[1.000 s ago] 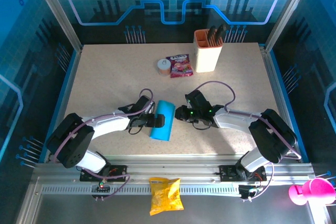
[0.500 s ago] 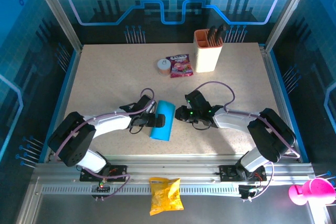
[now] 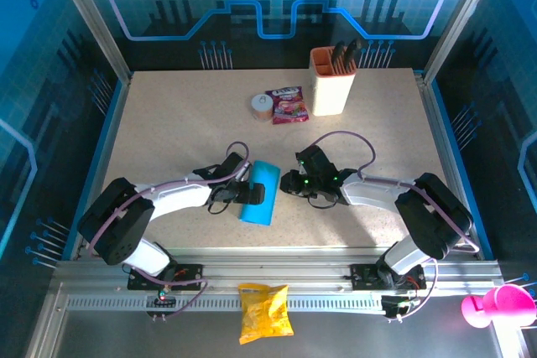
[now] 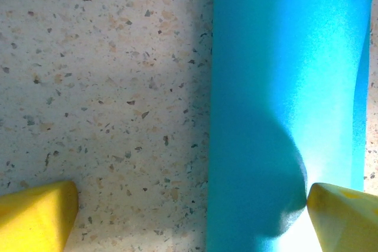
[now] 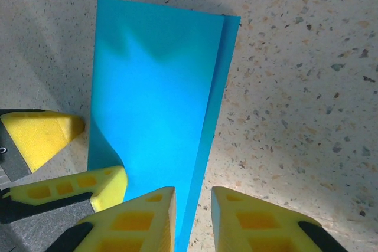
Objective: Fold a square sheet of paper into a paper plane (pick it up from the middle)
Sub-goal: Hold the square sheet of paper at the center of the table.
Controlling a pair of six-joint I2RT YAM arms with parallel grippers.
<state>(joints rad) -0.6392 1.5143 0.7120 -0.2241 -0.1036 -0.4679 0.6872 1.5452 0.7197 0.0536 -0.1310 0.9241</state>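
Left gripper (image 4: 189, 212) is spread wide, one fingertip over the speckled table (image 4: 88, 87), the other over the folded cyan-blue sheet of paper (image 4: 283, 87). Right gripper (image 5: 190, 198), narrowly parted, straddles the sheet's edge. The sheet lies flat just below centre in the top view.
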